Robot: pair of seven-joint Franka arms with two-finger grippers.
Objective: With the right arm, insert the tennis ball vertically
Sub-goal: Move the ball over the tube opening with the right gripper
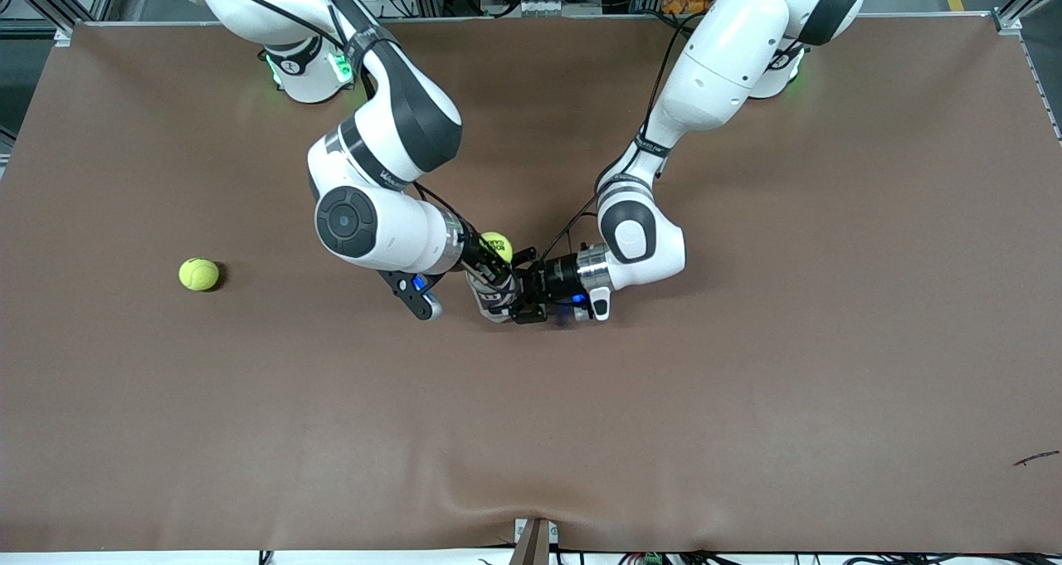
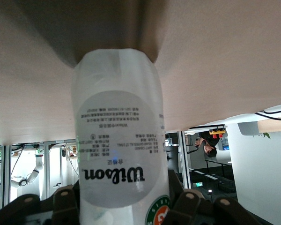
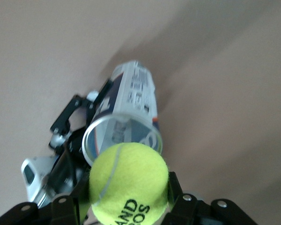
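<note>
Two claws meet at mid-tabletop, one with a ball and one with a can.

We see the yellow-green felt tennis ball (image 3: 129, 183) pinched in the right claw (image 1: 495, 260), poised over the open mouth of the clear plastic Wilson ball can (image 3: 126, 124). That can stands upright, clamped by the left claw (image 1: 521, 293), which reaches in sideways from the left arm's end. A second yellow-green tennis ball (image 1: 199, 274) lies on the brown tabletop (image 1: 747, 399), well apart on the left arm's side.
</note>
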